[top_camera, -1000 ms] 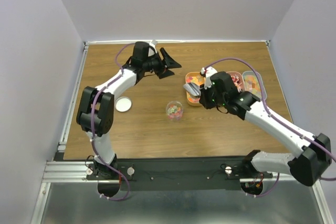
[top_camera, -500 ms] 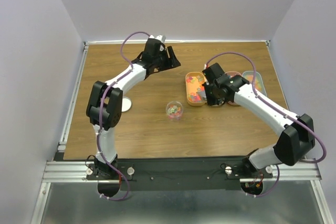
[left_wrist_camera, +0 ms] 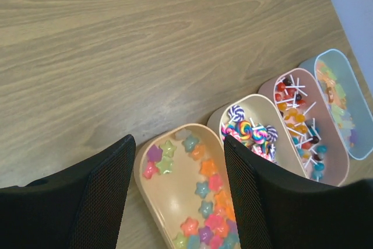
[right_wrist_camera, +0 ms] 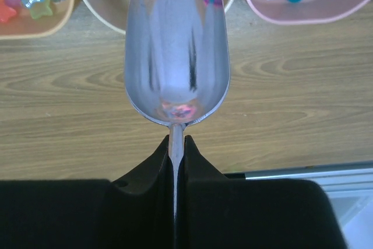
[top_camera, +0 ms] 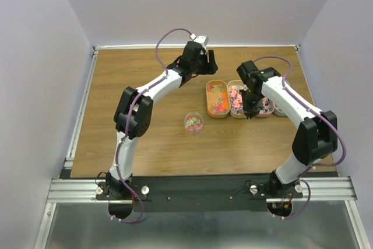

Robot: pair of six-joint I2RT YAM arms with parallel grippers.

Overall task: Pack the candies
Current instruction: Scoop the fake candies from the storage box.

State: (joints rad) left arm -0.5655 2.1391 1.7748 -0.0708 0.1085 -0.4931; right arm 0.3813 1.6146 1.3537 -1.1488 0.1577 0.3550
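Scooping step: my right gripper [right_wrist_camera: 176,144] pinches the scoop [right_wrist_camera: 176,51] by its handle, bowl seemingly empty, tip at the candies [left_wrist_camera: 202,189] in their trays [left_wrist_camera: 169,193]. My left gripper [left_wrist_camera: 178,167] hangs wide open, empty. Next, I'd dig in level.

Top: looks down from above and behind the bases, taking in the whole table [top_camera: 175,138]. Left wrist: peers down near the trays [left_wrist_camera: 173,197]. Right wrist: closer still, faces along the scoop [right_wrist_camera: 175,45] toward those same trays.

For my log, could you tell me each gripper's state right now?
Left gripper: open, holding nothing.
Right gripper: shut on the metal scoop.
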